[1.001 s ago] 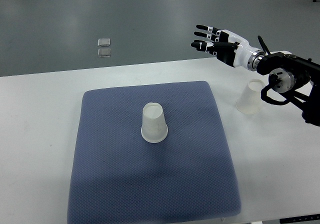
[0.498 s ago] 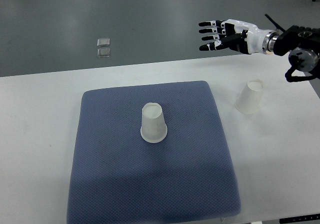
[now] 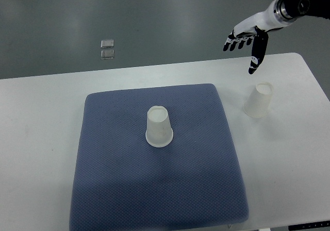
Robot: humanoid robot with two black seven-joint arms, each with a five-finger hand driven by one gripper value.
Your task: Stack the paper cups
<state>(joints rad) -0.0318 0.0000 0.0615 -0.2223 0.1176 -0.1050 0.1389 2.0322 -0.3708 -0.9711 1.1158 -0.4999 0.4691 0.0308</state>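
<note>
An upturned paper cup [image 3: 158,127] is sitting mouth-down near the middle of a blue mat [image 3: 154,190], while a second cup [image 3: 258,100] is standing inverted on the white table [image 3: 41,117] just off the mat's right edge. Above and beyond it, the right hand [image 3: 246,37] is hovering with fingers spread, holding nothing. Both cups are looking light and thin-walled, easily crushed; a gentle grip around the side wall is probably the safest hold.
</note>
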